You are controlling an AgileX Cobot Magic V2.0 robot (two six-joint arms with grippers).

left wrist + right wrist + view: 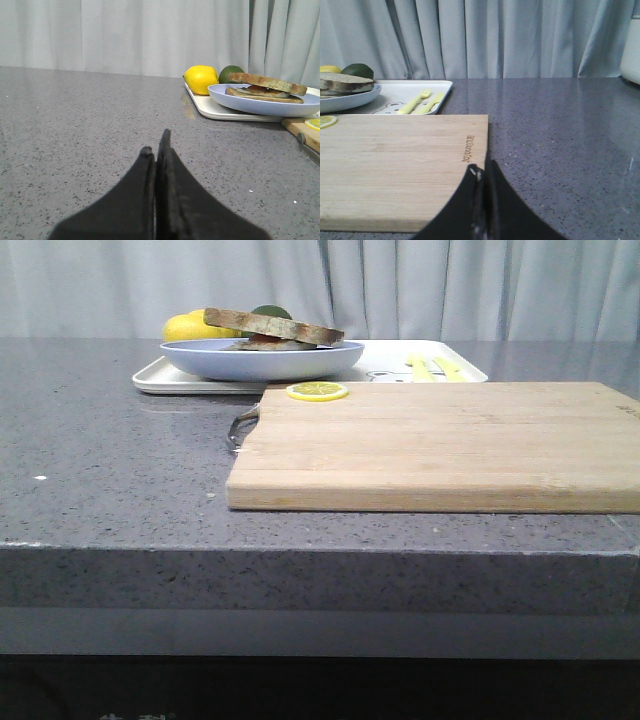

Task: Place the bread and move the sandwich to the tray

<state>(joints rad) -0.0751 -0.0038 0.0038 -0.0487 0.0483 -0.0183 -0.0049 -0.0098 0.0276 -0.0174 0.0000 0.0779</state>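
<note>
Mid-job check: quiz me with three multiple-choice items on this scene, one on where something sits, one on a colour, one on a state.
1. Where is the blue plate with the sandwich?
A. On the wooden board
B. On the white tray
C. On the bare counter

2. What colour is the cutlery on the tray?
A. Yellow
B. Red
C. Black

3. How do both pincers stand?
A. Both open wide
B. Each shut on bread
C. Both shut, holding nothing

Answers:
1. B: the plate rests on the left part of the tray, behind the cutting board.
2. A: the right wrist view shows pale yellow pieces lying on the tray.
3. C: the left pincer and right pincer each show fingers pressed together with nothing between them.
</note>
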